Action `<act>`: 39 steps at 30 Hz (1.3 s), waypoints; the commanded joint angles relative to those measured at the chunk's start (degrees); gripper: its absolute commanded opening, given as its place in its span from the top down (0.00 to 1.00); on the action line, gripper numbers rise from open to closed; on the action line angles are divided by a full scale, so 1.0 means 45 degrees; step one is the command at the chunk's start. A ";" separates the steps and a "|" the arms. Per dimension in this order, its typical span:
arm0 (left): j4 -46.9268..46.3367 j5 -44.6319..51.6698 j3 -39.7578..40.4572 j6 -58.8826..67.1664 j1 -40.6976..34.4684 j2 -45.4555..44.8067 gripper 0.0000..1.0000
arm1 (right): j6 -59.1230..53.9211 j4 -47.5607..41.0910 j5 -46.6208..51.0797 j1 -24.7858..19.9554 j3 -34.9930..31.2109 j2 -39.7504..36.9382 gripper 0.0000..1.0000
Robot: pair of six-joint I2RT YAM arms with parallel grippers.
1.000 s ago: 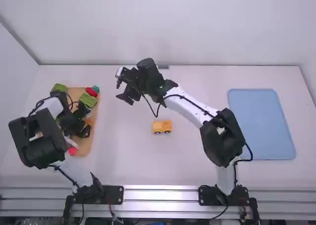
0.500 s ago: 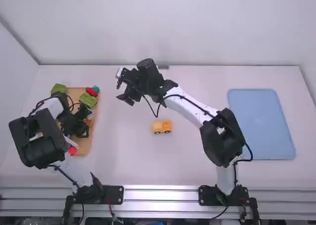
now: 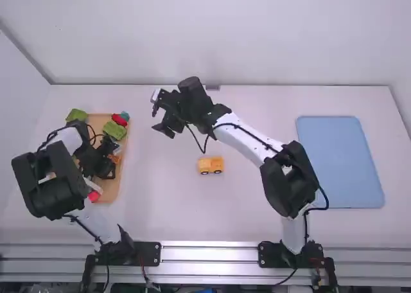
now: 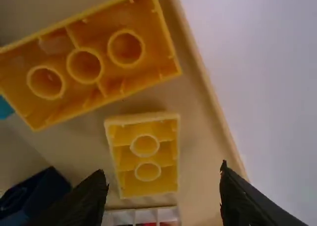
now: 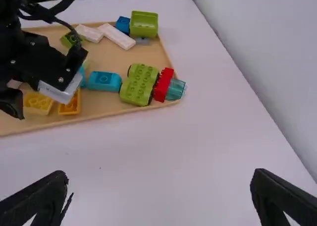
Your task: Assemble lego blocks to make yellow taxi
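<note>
My left gripper [image 3: 108, 159] is over the wooden tray [image 3: 113, 193], and in the left wrist view the left gripper [image 4: 163, 181] is open. A small yellow block [image 4: 147, 157], hollow side up, lies between and beyond its fingertips. Beside that block is a larger yellow brick [image 4: 85, 66], also upside down. My right gripper [image 3: 159, 118] is held above the table left of centre; seen from its own wrist, the right gripper [image 5: 159, 184] stands open with nothing between its fingers. A yellow vehicle piece with dark wheels [image 3: 210, 165] stands on the mid table.
The tray also carries green blocks [image 5: 139, 84], a teal brick [image 5: 104, 81], a red piece [image 5: 163, 84] and white blocks [image 5: 117, 36]. A blue mat [image 3: 340, 161] lies at the table's right. The right arm's white link [image 3: 247, 137] spans above the table behind the vehicle piece.
My left gripper has shifted and turned slightly over the tray. The right arm and the vehicle piece have kept their places.
</note>
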 commanded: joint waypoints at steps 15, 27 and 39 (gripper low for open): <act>0.1457 -0.0651 -0.1112 -0.1093 -0.0010 0.0024 0.48 | -0.0325 0.0010 0.0952 -0.0034 0.0330 -0.0092 0.02; 0.1729 0.0034 -0.1127 -0.1001 -0.0010 0.0024 0.70 | -0.0321 -0.0015 0.0957 -0.0044 0.0330 -0.0092 0.01; 0.1807 0.0024 -0.1117 -0.1851 -0.0019 0.0029 0.61 | -0.0325 -0.0151 0.0957 -0.0044 0.0330 -0.0092 0.02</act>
